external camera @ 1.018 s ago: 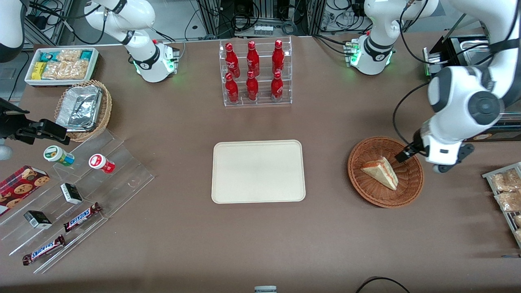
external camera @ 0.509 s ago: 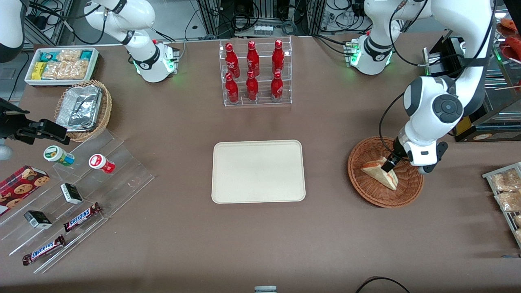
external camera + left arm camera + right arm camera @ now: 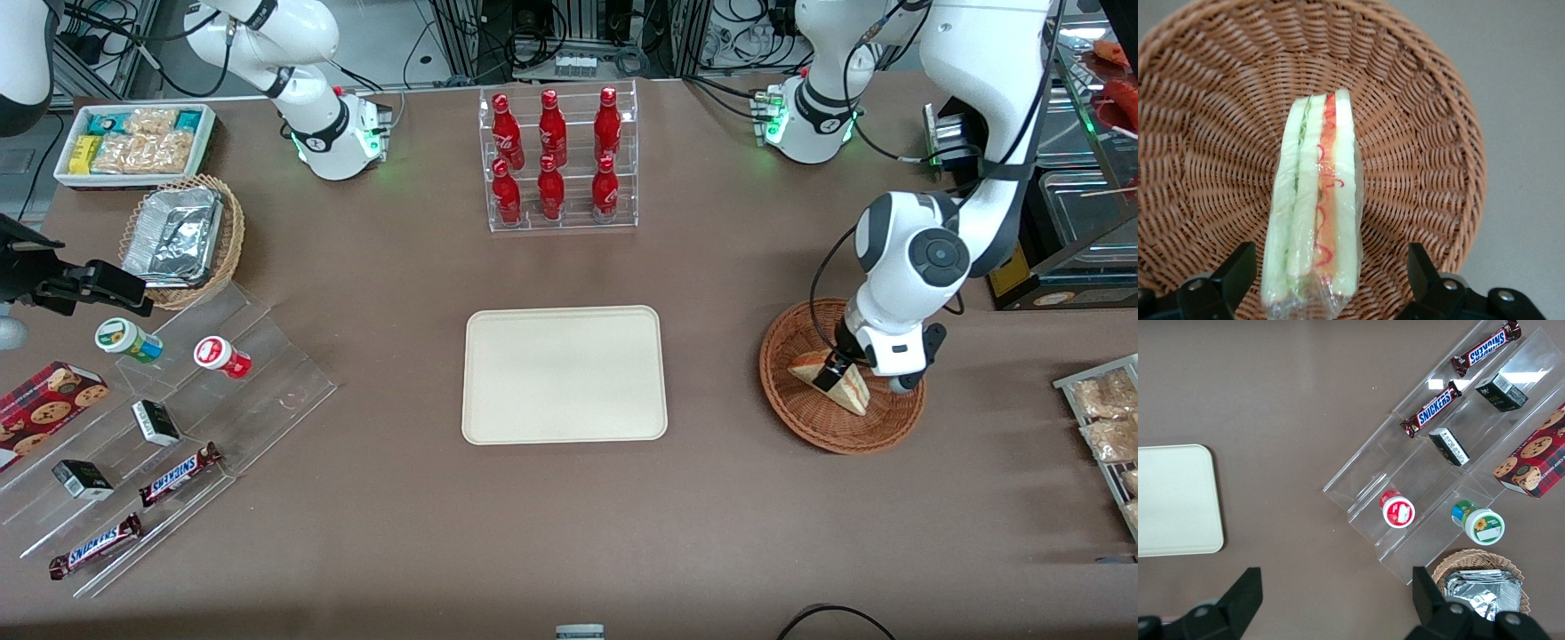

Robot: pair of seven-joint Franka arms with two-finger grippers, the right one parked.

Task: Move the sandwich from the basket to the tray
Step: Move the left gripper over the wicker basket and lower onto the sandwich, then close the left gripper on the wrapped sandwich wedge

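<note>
One sandwich (image 3: pixel 1315 207), one basket (image 3: pixel 1418 133), pincer (image 3: pixel 1328 277) astride

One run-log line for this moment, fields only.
phase: reach | gripper: open, fingers straddling sandwich | sandwich: in basket, not lifted | tray: nothing on it

Your counter (image 3: pixel 373 551) is a brown surface. At its middle lies the cream tray (image 3: pixel 564 374); toward the working arm's end sits the reddish wicker basket (image 3: pixel 800 418), and your end effector (image 3: pixel 834 372) hangs low inside it with its fingers spread. Farther from the front camera than the tray stands a clear rack of red bottles (image 3: pixel 558 160). Toward the parked arm's end you have a stepped clear display (image 3: pixel 267 356), a tan basket of foil (image 3: pixel 182 238) and a white snack bin (image 3: pixel 135 142).
</note>
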